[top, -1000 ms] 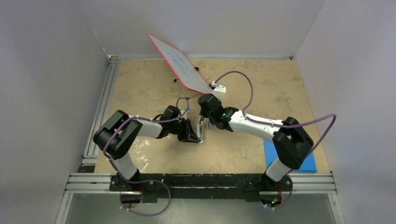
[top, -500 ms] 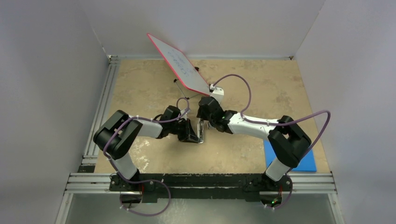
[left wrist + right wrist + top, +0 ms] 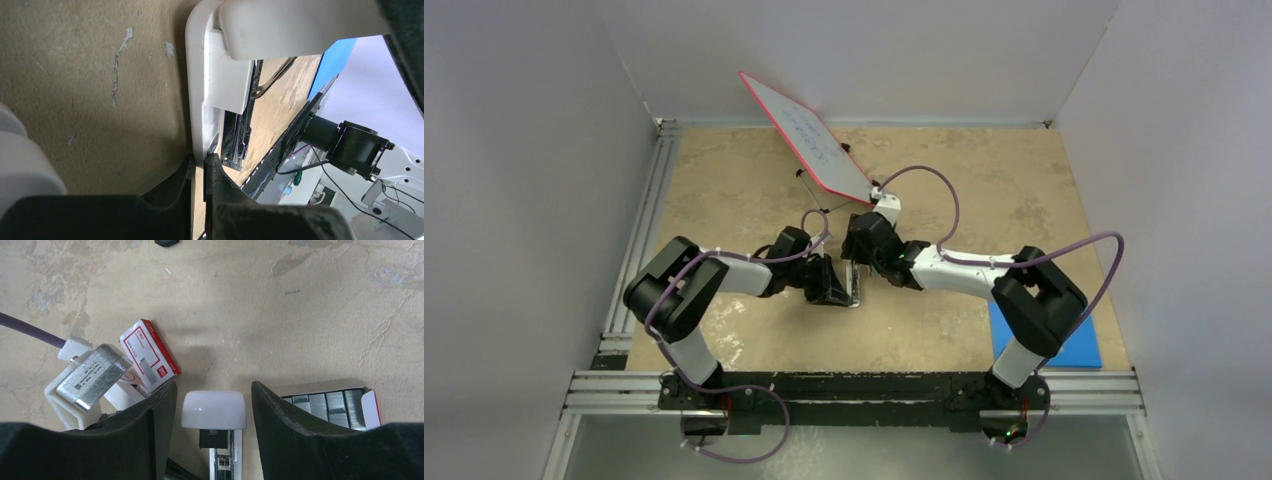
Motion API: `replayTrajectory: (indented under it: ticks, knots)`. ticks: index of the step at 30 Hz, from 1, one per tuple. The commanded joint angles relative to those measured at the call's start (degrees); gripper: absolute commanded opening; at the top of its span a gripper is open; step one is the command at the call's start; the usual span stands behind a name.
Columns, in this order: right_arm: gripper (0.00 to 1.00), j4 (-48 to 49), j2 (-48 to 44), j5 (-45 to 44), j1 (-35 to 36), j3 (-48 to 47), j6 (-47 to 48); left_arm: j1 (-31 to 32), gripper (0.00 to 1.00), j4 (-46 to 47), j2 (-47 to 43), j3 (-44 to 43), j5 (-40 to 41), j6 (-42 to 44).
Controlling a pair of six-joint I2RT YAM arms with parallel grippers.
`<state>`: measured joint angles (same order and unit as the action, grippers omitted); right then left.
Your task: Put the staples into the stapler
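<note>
- Your left gripper (image 3: 199,167) is clamped tight on the stapler (image 3: 210,90), at its white base edge.
- Your right gripper (image 3: 214,390) stands apart, its fingers flanking the stapler's rounded end.
- The staples box (image 3: 149,356) lies flat on the table (image 3: 300,315) near that end; the open staple tray (image 3: 327,402) lies opposite.

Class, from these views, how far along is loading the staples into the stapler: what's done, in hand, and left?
Done: the staples box lies open, strips showing. In hand: the left gripper pinches the stapler, metal channel exposed; the right gripper straddles its white end, jaws open, holding nothing. Left, apparently: seating a strip in the channel and closing the stapler; whether one is already in cannot be told.
</note>
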<state>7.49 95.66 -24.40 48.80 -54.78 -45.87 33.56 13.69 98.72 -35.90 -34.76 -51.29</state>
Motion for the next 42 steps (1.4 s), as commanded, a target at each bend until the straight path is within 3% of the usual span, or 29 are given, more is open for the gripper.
replayTrajectory:
  ticks: [1, 7, 11, 21, 28, 32, 36, 42]
  knots:
    - [0.58, 2.0, 0.4, 0.41, 0.32, 0.64, -0.46, 0.63, 0.07, -9.09, 1.04, 0.74, 10.26, 1.83]
    - [0.57, 1.87, 0.41, 0.48, 0.31, -0.16, -0.11, 0.57, 0.23, -13.38, -0.21, -1.01, 14.06, 2.83]
    - [0.57, 1.74, 0.41, -0.03, 0.31, -0.79, 0.16, 0.62, 0.26, -16.24, -0.79, -1.19, 15.49, 3.03]
    - [0.59, -0.81, -0.65, -0.05, 0.46, -2.74, 0.76, 0.57, 0.13, -16.73, 0.76, -1.34, 15.26, 3.36]
    - [0.63, -3.1, -2.33, -0.09, 0.53, -3.45, 0.59, 0.58, 0.19, -17.25, 0.04, -1.71, 14.88, 2.92]
    - [0.63, -4.59, -4.18, -1.46, 0.6, -3.3, -0.64, 0.57, 0.28, -19.66, -2.02, -2.32, 16.86, 3.14]
    - [0.63, -4.45, -5.87, -1.52, 0.53, -2.62, -0.8, 0.63, 0.3, -20.84, -3.29, -2.57, 18.24, 3.63]
    - [0.62, -4.66, -6.13, -1.29, 0.6, -2.8, -0.71, 0.62, 0.16, -19.68, -1.95, -2.17, 17.07, 3.58]
